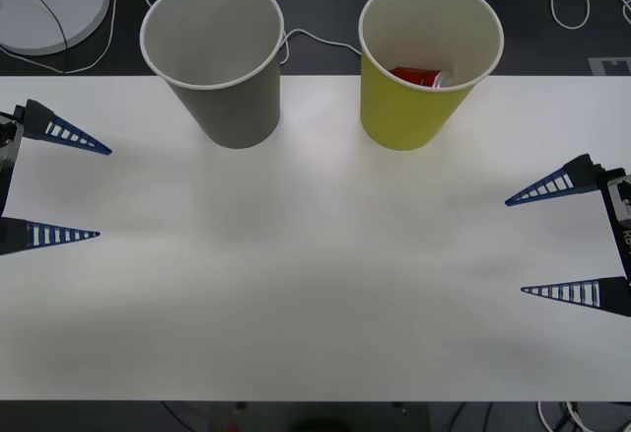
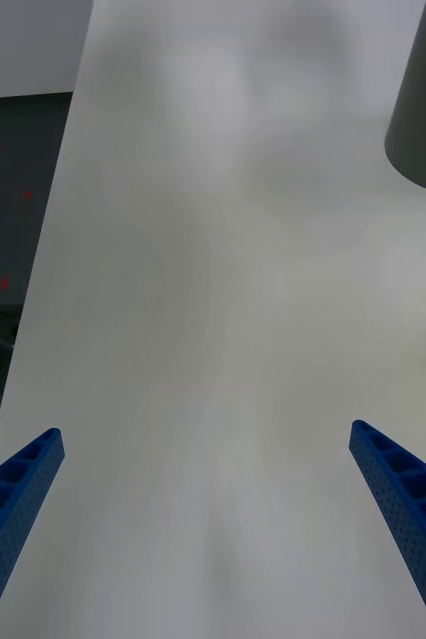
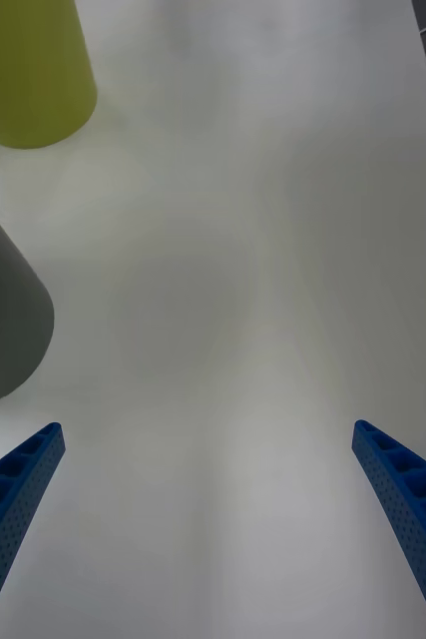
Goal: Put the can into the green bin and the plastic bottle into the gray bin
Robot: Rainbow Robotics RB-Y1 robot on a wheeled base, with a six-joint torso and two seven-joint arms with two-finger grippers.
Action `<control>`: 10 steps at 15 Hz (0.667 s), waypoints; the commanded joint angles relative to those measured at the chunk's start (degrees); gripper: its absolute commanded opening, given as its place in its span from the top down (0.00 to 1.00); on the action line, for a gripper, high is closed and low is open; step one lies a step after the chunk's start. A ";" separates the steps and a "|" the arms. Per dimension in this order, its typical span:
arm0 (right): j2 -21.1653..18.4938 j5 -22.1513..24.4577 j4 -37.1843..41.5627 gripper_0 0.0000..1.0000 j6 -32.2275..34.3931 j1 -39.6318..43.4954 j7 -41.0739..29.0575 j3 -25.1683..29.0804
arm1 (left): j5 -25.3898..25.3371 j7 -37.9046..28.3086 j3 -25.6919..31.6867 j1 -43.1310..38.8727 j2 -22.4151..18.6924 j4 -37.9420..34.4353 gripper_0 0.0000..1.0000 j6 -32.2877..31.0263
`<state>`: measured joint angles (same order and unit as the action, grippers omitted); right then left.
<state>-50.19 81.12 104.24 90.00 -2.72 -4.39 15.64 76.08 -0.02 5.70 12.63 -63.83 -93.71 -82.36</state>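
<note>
Here, two cups are stood upright near the far edge of the white table [image 1: 315, 284]: one gray bin [image 1: 222, 67] and, beside it but apart, one green bin [image 1: 424, 97], in which the single can [image 1: 419, 77] is seen lying. The left gripper [image 1: 94, 190] and right gripper [image 1: 518, 245] are held wide apart-fingered and empty at opposite table edges, with broad bare tabletop between them.

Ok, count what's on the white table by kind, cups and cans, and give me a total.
Cups: 2, the gray bin and the green bin
Cans: 1, the can lying inside the green bin
Total: 3
</note>
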 commanded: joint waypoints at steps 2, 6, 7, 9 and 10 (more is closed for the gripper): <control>0.00 0.00 0.00 0.00 0.00 0.00 -0.01 0.00 | -0.67 2.04 0.28 -2.35 0.63 0.02 0.00 0.00; 0.00 0.00 0.00 0.00 0.00 0.00 -0.01 0.00 | 0.39 3.27 0.81 -3.14 2.66 0.02 0.00 0.00; 0.00 0.00 0.00 0.00 0.00 0.00 -0.01 0.00 | 0.74 3.36 0.98 -3.23 3.18 0.02 0.00 0.00; 0.00 0.00 0.00 0.00 0.00 0.00 -0.01 0.00 | 1.00 3.45 1.16 -3.14 3.80 0.02 0.00 -0.08; 0.00 0.00 0.00 0.00 0.00 0.00 -0.01 0.00 | 1.44 3.54 1.33 -3.14 3.80 0.02 0.00 0.00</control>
<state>-50.19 81.12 104.24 90.00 -2.72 -4.40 15.64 77.21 3.46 6.91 9.47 -60.06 -93.70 -82.43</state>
